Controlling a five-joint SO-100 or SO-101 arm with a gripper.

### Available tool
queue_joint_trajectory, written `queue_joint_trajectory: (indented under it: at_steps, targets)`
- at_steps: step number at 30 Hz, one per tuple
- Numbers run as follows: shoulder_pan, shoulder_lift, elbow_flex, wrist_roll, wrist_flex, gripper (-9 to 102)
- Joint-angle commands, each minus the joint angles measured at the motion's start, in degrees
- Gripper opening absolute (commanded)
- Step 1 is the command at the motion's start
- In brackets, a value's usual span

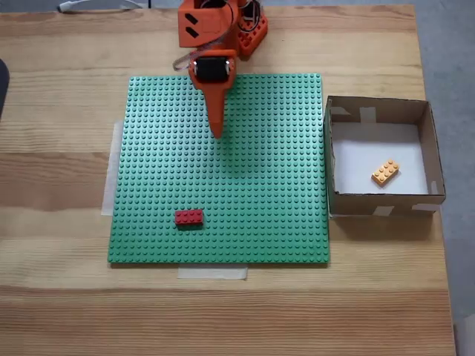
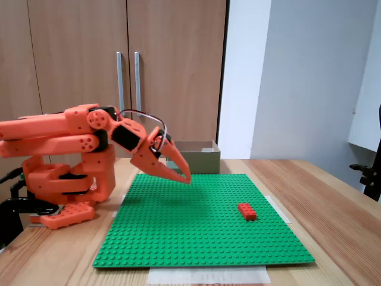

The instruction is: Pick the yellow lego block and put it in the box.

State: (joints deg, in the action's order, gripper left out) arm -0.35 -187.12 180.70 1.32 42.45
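The yellow lego block (image 1: 385, 171) lies tilted on the white floor of the box (image 1: 330, 159), at the right of the table in a fixed view. In the side-on fixed view the box (image 2: 199, 159) stands behind the green plate, its inside hidden. My orange gripper (image 1: 217, 132) hangs shut over the upper middle of the green baseplate (image 1: 252, 193), far left of the box, holding nothing. From the side the gripper (image 2: 185, 179) points down just above the plate.
A red brick (image 1: 188, 217) sits on the baseplate near its front left; the side-on fixed view shows the red brick (image 2: 247, 211) too. The arm's orange base (image 2: 65, 179) stands at the plate's far edge. Bare wooden table surrounds the plate.
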Motion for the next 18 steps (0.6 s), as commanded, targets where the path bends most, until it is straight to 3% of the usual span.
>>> queue_joint_trajectory:
  at_steps: [1,18]
  targets:
    - [0.62,0.18,1.41,-0.44,0.44,-1]
    - [0.18,0.18,1.58,-1.05,3.43,-1]
